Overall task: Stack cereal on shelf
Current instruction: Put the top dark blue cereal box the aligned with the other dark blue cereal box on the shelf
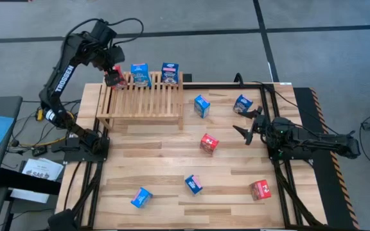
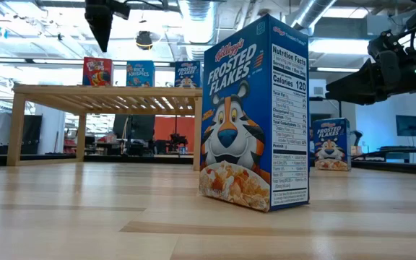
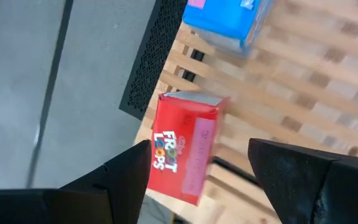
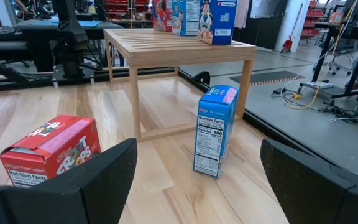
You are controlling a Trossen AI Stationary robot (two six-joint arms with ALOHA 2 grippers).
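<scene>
Hovering over the far left corner of the shelf (image 1: 141, 97), my left gripper (image 1: 112, 76) had its fingers apart above the red Froot Loops box (image 3: 185, 145) that stood on the slats there. From my left wrist the box sat between my two dark fingers (image 3: 120, 177), with a gap showing only on the right side of it. Two blue boxes stood on the same far edge of the shelf, the Rice Krispies box (image 1: 139, 74) just beside the red one and another blue box (image 1: 169, 72) further along toward the right end. My right gripper (image 1: 249, 129) waited out over the right part of the table (image 1: 159, 167), fingers spread wide and holding nothing. Six boxes lay or stood on the planks: a blue one (image 1: 202, 106) just off the shelf's right end, a second blue one (image 1: 242, 103) near my right gripper, a red one (image 1: 209, 144) around the middle, a blue Frosted Flakes box (image 1: 194, 184) toward the near edge, one more blue box (image 1: 141, 197) near the front left, and a red box (image 1: 260, 189) at the front right.
</scene>
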